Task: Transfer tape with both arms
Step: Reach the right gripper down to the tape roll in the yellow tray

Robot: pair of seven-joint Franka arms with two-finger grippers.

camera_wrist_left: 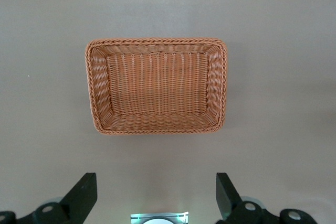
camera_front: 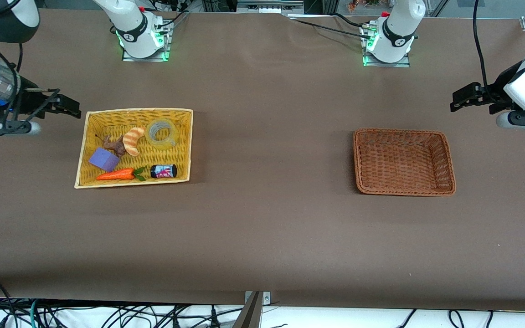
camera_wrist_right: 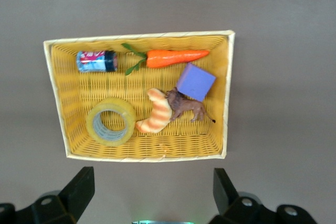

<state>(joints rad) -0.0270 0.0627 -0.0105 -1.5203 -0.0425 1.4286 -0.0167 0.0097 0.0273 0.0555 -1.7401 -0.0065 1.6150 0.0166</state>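
Observation:
The tape [camera_front: 172, 138], a pale yellow ring with a grey core, lies flat in the yellow basket [camera_front: 137, 110], in the corner nearest the table's middle and the robot bases. It also shows in the right wrist view [camera_wrist_right: 94, 125]. My right gripper [camera_front: 64, 105] hangs open and empty in the air over the table, beside the yellow basket at the right arm's end; its fingers [camera_wrist_right: 81, 187] frame bare table. My left gripper [camera_front: 460, 101] hangs open and empty over the table at the left arm's end, beside the empty brown basket [camera_front: 357, 159]; its fingers [camera_wrist_left: 84, 190] stand wide apart.
The yellow basket also holds a striped orange croissant toy [camera_front: 133, 140] touching the tape, a brown animal toy [camera_front: 114, 145], a purple block [camera_front: 104, 159], a carrot [camera_front: 116, 174] and a small can [camera_front: 163, 171]. Bare brown table [camera_front: 271, 150] lies between the two baskets.

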